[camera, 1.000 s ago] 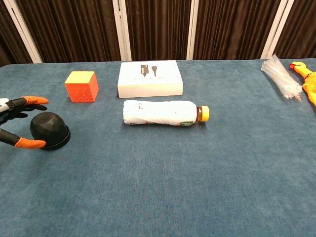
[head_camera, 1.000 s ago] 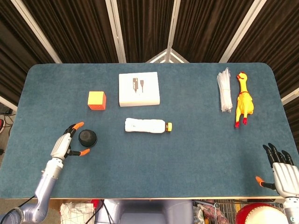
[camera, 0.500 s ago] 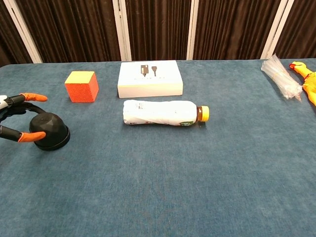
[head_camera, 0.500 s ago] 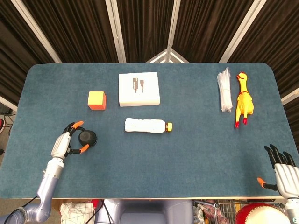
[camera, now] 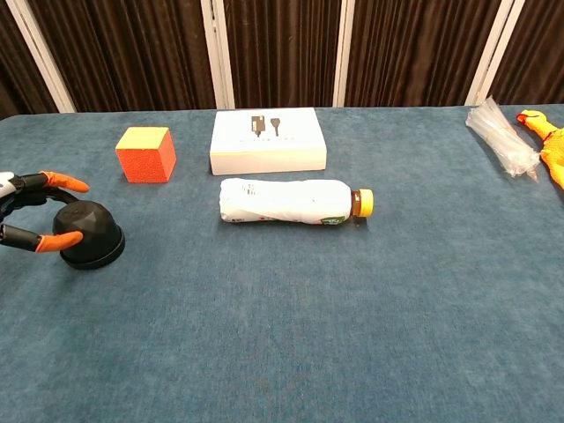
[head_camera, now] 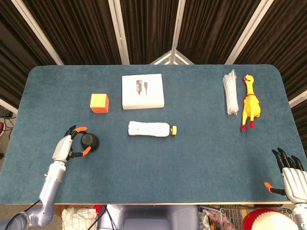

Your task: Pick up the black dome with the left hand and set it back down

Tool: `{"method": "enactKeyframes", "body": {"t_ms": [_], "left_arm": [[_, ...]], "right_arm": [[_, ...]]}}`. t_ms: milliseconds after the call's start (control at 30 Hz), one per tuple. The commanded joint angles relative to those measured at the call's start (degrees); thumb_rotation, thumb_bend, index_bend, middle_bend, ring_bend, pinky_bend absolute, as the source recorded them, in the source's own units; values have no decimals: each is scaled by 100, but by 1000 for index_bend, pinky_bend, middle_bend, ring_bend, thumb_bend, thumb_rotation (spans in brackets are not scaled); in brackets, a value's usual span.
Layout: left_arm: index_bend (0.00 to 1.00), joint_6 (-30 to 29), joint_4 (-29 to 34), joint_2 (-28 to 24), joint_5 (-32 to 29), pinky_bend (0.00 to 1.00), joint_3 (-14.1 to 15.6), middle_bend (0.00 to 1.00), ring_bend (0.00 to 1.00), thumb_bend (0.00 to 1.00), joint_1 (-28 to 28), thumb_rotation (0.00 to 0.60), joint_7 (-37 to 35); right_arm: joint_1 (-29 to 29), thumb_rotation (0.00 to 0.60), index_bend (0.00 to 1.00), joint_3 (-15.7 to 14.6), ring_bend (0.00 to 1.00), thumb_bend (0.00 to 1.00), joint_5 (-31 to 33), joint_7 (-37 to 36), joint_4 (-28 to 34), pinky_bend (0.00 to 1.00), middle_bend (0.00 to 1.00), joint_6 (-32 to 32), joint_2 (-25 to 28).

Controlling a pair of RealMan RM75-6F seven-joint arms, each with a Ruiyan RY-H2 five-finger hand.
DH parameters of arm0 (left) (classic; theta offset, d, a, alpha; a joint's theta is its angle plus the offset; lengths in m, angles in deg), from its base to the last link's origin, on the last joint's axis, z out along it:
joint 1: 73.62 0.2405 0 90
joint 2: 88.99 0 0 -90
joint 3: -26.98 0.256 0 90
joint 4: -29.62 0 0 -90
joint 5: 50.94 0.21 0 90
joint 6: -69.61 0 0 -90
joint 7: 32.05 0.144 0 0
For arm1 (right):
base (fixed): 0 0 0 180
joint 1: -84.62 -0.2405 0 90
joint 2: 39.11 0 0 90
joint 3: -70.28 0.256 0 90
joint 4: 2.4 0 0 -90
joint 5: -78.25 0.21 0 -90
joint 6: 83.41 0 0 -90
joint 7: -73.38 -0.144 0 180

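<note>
The black dome (head_camera: 90, 141) (camera: 87, 233) sits on the blue table (head_camera: 192, 158), left of centre near the front. My left hand (head_camera: 68, 143) (camera: 26, 216) cups it from the left. The orange thumb tip (camera: 58, 240) touches the dome's near side, while the orange fingertip (camera: 72, 185) hovers just behind the dome with a small gap. The dome rests flat on the cloth. My right hand (head_camera: 290, 175) hovers above the table's front right corner, fingers spread and holding nothing.
An orange cube (head_camera: 99, 102) stands behind the dome. A white box (head_camera: 142, 91) and a lying bottle (head_camera: 151, 129) are to its right. A plastic bag (head_camera: 231, 92) and a yellow rubber chicken (head_camera: 250, 101) lie far right.
My left hand's thumb has come in against the dome's near side and the fingers have curled closer behind it. The dome stays on the table. The right hand has barely moved.
</note>
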Motion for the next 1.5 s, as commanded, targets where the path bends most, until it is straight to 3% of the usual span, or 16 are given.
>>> {"method": "enactKeyframes", "body": {"t_ms": [33, 500, 733, 967, 1067, 1200, 1500], "left_arm": [[269, -67, 61, -2, 15, 0, -23, 463, 0, 564, 12, 600, 48], [280, -326, 1116, -419, 63, 0, -175, 474, 0, 594, 68, 600, 216], [288, -26, 1070, -159, -31, 0, -244, 474, 0, 593, -162, 600, 160], [285, 121, 898, 395, -23, 0, -243, 442, 0, 560, -493, 600, 570], [257, 199, 870, 513, -47, 0, -151, 364, 0, 525, -582, 600, 870], [181, 335, 1051, 310, -164, 0, -94, 149, 0, 429, -595, 600, 1049], [115, 279, 1605, -222, -188, 0, -17, 10, 0, 262, -534, 600, 1361]], "right_arm": [[-2, 600, 0, 2, 166, 208, 16, 0, -5, 80, 0, -9, -1], [-33, 600, 0, 32, 166, 209, 46, -60, -32, 80, 0, -53, 29], [-74, 600, 0, 84, 166, 209, 99, 32, 44, 79, 0, -60, 10], [-44, 600, 0, 63, 166, 208, 108, -41, -16, 80, 0, -52, 31], [-8, 600, 0, 57, 166, 209, 74, -178, -37, 80, 0, -5, 85], [-13, 600, 0, 47, 166, 209, 73, -185, -55, 95, 0, -30, 75], [-25, 600, 0, 59, 166, 208, 80, -105, -52, 112, 0, -22, 16]]}}
